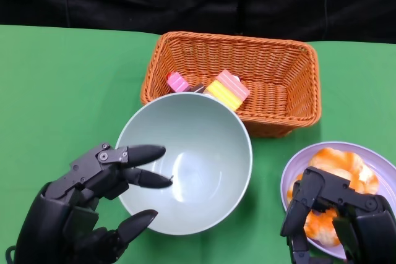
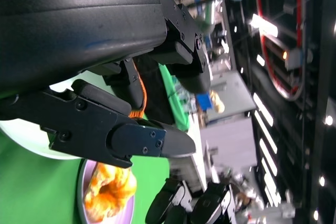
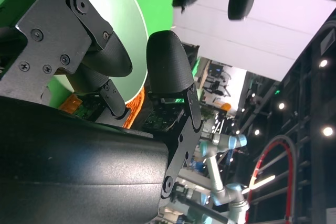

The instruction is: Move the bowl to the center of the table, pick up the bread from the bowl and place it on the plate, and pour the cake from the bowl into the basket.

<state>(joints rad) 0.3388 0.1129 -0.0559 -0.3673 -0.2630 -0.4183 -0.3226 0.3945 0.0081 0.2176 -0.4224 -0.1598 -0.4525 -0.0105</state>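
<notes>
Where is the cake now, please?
In the head view, the cake lies inside the basket, near its left end, just behind the bowl.

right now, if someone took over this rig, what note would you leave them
Left hand: fingers apart over the near left rim of the bowl; I see no firm grip, so treat it as holding nothing.
Right hand: hovering over the plate, holding nothing that I can see.
Bowl: upright and empty, near the table's middle, its far rim against the basket.
Bread: on the plate.
Cake: pieces lying in the basket.
Done: all three steps look complete.
Left: apparently only drawing the hands away.
</notes>
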